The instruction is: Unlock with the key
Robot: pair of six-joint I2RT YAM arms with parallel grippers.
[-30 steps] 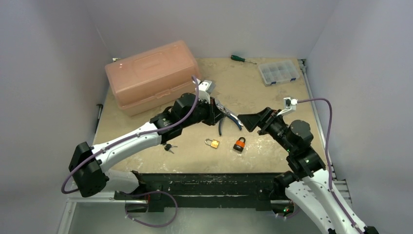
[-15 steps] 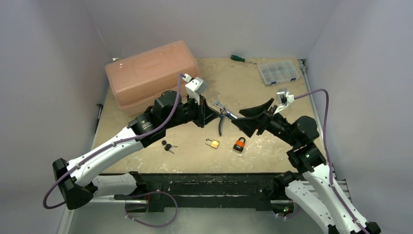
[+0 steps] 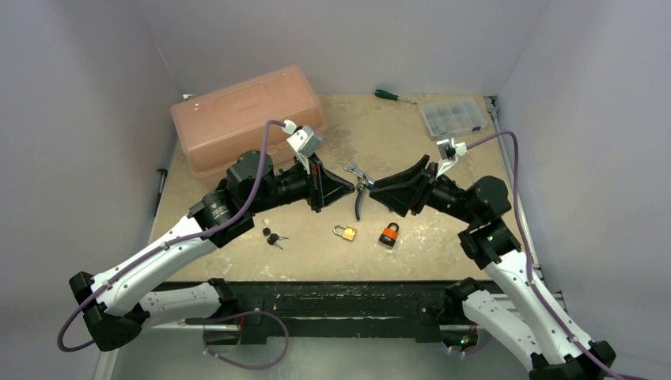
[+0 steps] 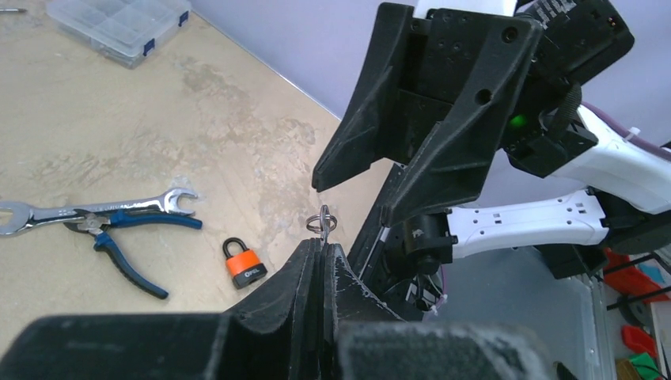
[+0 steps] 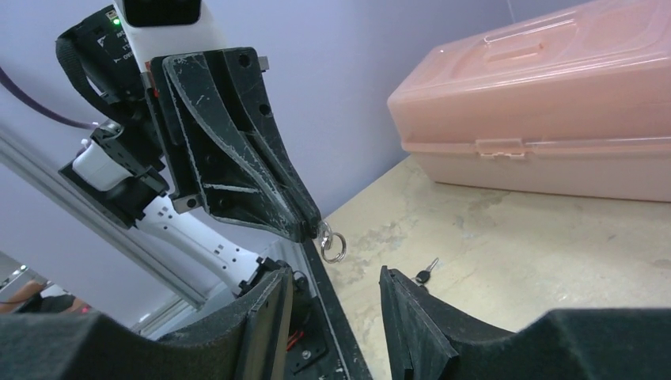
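My left gripper [image 3: 348,188] is shut on a small silver key; its ring [image 4: 323,222] sticks out past the fingertips. It hangs in the air above the table. My right gripper [image 3: 373,188] faces it tip to tip, jaws apart and empty, with the key ring [image 5: 332,244] just beyond its fingertips [image 5: 385,273]. An orange padlock [image 3: 388,233] and a brass padlock [image 3: 345,233] lie on the table below, both closed. The orange padlock [image 4: 244,264] also shows in the left wrist view.
A pink toolbox [image 3: 247,123] stands at the back left. Blue-handled pliers and a wrench [image 3: 360,190] lie under the grippers. Black keys [image 3: 274,237] lie at the front left. A screwdriver [image 3: 393,96] and a clear organiser box [image 3: 453,117] sit at the back right.
The left arm has risen with the key. The right gripper has swung left to meet it, and its jaws have narrowed.
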